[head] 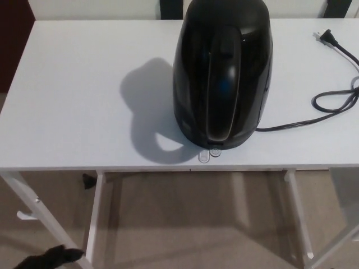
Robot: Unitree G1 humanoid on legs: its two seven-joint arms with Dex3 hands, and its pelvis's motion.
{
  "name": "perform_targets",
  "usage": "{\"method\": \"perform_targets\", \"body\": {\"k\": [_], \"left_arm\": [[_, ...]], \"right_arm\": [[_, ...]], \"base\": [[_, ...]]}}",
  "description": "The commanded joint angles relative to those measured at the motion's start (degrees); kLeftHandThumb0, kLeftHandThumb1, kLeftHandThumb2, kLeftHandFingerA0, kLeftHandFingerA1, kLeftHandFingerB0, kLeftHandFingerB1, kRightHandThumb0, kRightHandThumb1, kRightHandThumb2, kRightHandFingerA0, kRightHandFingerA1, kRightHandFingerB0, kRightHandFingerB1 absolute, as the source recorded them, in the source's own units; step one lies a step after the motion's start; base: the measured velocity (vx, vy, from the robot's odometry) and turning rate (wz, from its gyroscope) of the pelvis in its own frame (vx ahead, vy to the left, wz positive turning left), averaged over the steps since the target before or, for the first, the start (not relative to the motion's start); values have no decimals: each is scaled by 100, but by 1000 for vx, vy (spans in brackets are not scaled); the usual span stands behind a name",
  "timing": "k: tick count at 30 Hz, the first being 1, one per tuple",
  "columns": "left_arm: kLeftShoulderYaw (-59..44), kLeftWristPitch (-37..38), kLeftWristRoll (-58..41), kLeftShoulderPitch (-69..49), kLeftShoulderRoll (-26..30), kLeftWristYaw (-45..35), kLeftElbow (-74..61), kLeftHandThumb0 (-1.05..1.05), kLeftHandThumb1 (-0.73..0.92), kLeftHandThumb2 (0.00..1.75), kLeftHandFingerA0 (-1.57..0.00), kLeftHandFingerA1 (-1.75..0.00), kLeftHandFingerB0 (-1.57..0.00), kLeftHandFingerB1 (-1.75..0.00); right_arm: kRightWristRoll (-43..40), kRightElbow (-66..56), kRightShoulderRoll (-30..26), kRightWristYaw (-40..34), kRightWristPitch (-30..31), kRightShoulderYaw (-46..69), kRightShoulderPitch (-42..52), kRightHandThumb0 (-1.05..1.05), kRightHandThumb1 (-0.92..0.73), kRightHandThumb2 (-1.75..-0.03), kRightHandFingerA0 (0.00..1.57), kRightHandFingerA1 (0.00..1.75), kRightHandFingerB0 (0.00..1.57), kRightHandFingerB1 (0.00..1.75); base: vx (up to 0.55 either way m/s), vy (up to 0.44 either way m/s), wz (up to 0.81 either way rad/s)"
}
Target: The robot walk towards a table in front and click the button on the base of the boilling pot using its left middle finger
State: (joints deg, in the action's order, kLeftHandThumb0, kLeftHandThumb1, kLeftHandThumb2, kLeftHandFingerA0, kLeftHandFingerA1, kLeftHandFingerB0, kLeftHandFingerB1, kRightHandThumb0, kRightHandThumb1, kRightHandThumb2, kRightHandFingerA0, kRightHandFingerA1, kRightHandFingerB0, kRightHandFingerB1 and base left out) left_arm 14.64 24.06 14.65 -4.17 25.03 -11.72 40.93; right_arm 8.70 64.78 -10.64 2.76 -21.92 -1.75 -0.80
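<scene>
A glossy black boiling pot (pixel 221 73) stands on the white table (pixel 73 84), close to the front edge, with its handle facing me. Two small clear button tabs (pixel 208 154) stick out from its base at the table's front edge. My left hand (pixel 47 259) shows only as a dark shape at the bottom left. It is below table height and far to the left of the pot. My right hand does not show.
A black power cord (pixel 336 101) loops across the right side of the table and ends in a plug (pixel 325 36) at the back right. White table legs (pixel 95 218) stand below, over a beige floor.
</scene>
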Motion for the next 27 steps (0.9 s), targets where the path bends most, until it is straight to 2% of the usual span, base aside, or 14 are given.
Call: {"method": "perform_targets", "body": {"k": [1, 4, 5, 6, 7, 9, 10, 15, 16, 17, 24, 25, 26, 27], "left_arm": [[1576, 792, 3719, -156, 809, 1317, -2686, -27, 69, 115, 0, -48, 0, -48], [1636, 898, 3905, 129, 879, 1142, -3207, -25, 72, 117, 0, -49, 0, -49], [1660, 907, 3957, 185, 905, 1147, -3324, -41, 81, 68, -10, -25, -9, -21], [1684, 907, 4001, 215, 921, 1156, -3411, -41, 81, 68, -10, -25, -9, -21], [1724, 941, 4216, 319, 949, 1157, -3710, -26, 70, 114, 0, -49, 0, -48], [1791, 983, 4442, 491, 962, 1288, -4002, -25, 67, 111, -1, -48, -1, -48], [1840, 1144, 4506, 643, 988, 1474, -3953, -44, 67, 71, -14, -32, -12, -31], [2025, 1150, 4678, 1023, 986, 1601, -4085, -47, 71, 75, -13, -32, -12, -31], [2075, 1090, 4720, 1112, 973, 1606, -4094, -40, 77, 64, -15, -27, -15, -27], [2127, 1067, 4768, 1204, 969, 1643, -4084, -25, 69, 113, 0, -48, 0, -47], [2383, 1101, 4828, 1769, 900, 1992, -3842, -25, 69, 113, -1, -48, -1, -47], [2400, 1092, 4842, 1769, 914, 2019, -3853, -47, 75, 74, -14, -32, -13, -31], [2423, 1061, 4873, 1757, 937, 2015, -3900, -26, 70, 114, 0, -48, 0, -47], [2467, 1009, 4933, 1762, 958, 2021, -3947, -25, 70, 115, 0, -48, 0, -47]], "right_arm": [[-54, 4, -122, 69, 139, 47, 0, -36, -57, -57, 87, 50, 53, 41], [-93, 22, -80, 52, 178, 82, -165, -36, -56, -57, 89, 51, 55, 42], [-90, 28, -75, 30, 192, 83, -195, -36, -56, -57, 92, 52, 55, 42], [-77, 32, -80, 6, 198, 77, -208, -36, -56, -57, 92, 52, 55, 42], [-58, 21, -92, -12, 184, 66, -216, -37, -57, -57, 93, 54, 56, 41], [-142, 8, -99, 129, 80, 118, -233, -35, -57, -57, 89, 51, 53, 42], [-111, -13, -105, 129, 38, 88, -231, -37, -57, -57, 89, 51, 53, 42], [-106, -71, -86, 66, 191, 91, -279, -33, -55, -56, 87, 51, 55, 42], [-80, -74, -99, 74, 161, 68, -288, -34, -55, -56, 86, 52, 55, 43], [-74, -60, -109, 79, 166, 65, -307, -34, -56, -56, 86, 52, 55, 43], [-195, 39, -133, 146, 232, 183, -506, -37, -57, -57, 91, 52, 60, 44], [-199, 45, -123, 145, 228, 185, -498, -37, -57, -57, 90, 52, 59, 44], [-193, 45, -112, 143, 210, 179, -471, -38, -55, -57, 90, 52, 56, 43], [-157, 35, -121, 130, 193, 150, -446, -39, -55, -57, 90, 52, 56, 43]], "base": [[0, 0, 0], [0, 0, 0], [0, 0, 0], [0, 0, 0], [0, 0, 0], [0, 0, 0], [0, 0, 0], [0, 0, 0], [0, 0, 0], [0, 0, 0], [0, 0, 0], [0, 0, 0], [0, 0, 0], [0, 0, 0]]}}
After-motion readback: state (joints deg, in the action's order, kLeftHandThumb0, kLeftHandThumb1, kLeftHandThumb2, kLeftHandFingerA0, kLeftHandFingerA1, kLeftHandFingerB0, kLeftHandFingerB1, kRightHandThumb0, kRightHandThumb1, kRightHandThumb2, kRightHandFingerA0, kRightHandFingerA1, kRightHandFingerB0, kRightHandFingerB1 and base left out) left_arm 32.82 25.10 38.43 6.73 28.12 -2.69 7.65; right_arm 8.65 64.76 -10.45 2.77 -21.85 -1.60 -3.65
